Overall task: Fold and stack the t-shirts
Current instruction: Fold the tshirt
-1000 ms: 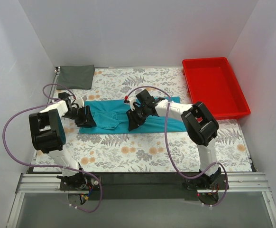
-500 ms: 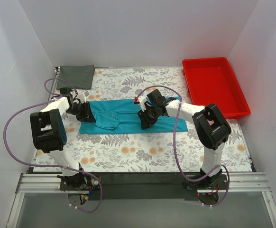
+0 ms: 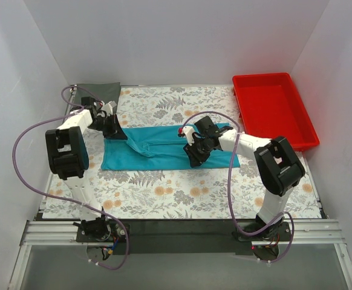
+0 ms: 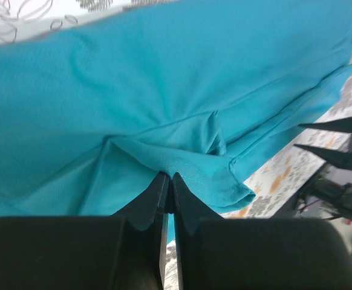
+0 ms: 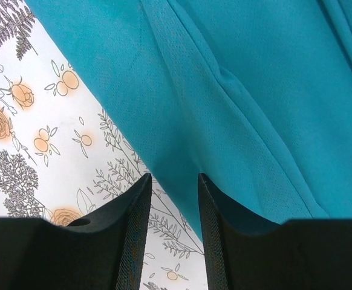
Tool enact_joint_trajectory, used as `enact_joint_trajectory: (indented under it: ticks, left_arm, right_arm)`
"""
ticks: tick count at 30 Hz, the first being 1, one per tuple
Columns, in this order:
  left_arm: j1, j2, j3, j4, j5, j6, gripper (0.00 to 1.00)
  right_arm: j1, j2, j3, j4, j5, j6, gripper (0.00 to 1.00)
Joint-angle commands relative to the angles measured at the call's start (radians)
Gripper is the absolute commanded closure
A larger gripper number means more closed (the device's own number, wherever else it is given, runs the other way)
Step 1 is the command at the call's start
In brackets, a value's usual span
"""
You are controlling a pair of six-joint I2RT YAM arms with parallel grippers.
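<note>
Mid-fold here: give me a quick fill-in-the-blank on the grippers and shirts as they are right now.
1. The left gripper is ___ on a fold of the teal t-shirt.
2. The right gripper stands ___, straddling that shirt's edge.
3. The dark grey t-shirt lies folded in the far ___ corner.
4. The tray at the far right is ___ in colour.

Missing words: shut; open; left; red

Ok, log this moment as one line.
left end effector: shut on teal t-shirt | right end effector: open at its edge
</note>
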Motion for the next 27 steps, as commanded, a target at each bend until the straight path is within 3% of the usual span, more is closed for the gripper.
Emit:
enact_joint_trajectory:
  ticks: [1, 5, 14, 21, 27]
  left_arm:
    - [-0.002, 0.03, 0.08, 0.017, 0.103, -0.103, 0.96]
    - [-0.009, 0.089, 0.121, 0.046, 0.157, -0.165, 0.92]
    - [-0.009, 0.051, 0.078, 0.225, 0.195, -0.289, 0.71]
    - [-0.011, -0.153, -0.067, 0.331, 0.085, -0.257, 0.69]
    - [-0.019, -0.287, -0.216, 0.221, -0.018, -0.186, 0.69]
  right_arm:
    - [0.0, -0.061, -0.022, -0.022, 0.031, -0.039, 0.57]
    - [0.0, -0.078, -0.027, -0.031, 0.031, -0.039, 0.57]
    - [-0.012, -0.103, -0.005, -0.056, 0.062, -0.046, 0.57]
    - [-0.078, -0.123, 0.056, -0.066, 0.111, -0.112, 0.57]
    - [-0.187, -0.014, 0.229, -0.069, 0.145, -0.16, 0.59]
